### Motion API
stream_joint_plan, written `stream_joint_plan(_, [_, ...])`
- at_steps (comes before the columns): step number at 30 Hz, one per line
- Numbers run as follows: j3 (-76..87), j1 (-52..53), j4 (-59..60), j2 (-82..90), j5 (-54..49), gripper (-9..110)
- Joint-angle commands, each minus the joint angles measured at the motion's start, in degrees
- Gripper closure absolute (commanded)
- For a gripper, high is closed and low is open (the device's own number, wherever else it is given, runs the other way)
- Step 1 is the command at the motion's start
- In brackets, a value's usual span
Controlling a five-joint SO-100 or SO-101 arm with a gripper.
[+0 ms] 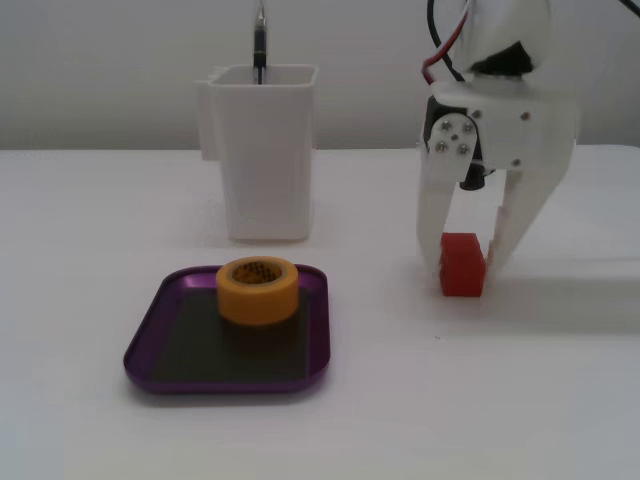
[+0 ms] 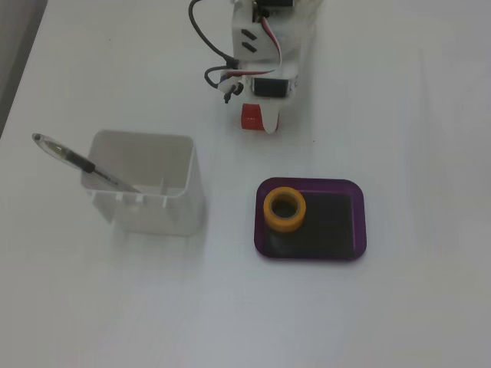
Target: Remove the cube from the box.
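The red cube (image 1: 462, 265) rests on the white table, outside the box and to its right in a fixed view; it also shows in the fixed view from above (image 2: 249, 116). My gripper (image 1: 463, 270) points down and straddles the cube, with a white finger on each side, but it is part open. From above, the gripper (image 2: 257, 124) covers part of the cube. The purple box (image 1: 150, 335) lies flat near the front, also seen from above (image 2: 311, 184). It holds only a yellow tape roll (image 1: 257, 290).
A tall white container (image 1: 262, 150) with a pen (image 1: 259, 45) in it stands behind the box; from above the container (image 2: 146, 184) is left of the box. The yellow tape roll (image 2: 285, 208) sits in the box's left half.
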Motion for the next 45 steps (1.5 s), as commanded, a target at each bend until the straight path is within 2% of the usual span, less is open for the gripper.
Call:
stream_joint_plan(1, [-10.1,0.0,7.4,1.7,-0.2,91])
stream_joint_plan(7, [-24.3,-0.3,18.3,11.5,-0.1,91])
stream_joint_plan(12, [-24.4,-0.2,24.4,24.0,0.7,91])
stream_joint_plan(19, [-3.1,0.6,24.5,43.4,0.5,91])
stream_joint_plan(31, [40.8,0.6,2.7,76.6,0.8,91])
stream_joint_plan(39, [57.8,0.6,1.9,96.9,0.8,91])
stream_joint_plan(45, [64.1,0.6,4.0,102.7,0.9,91])
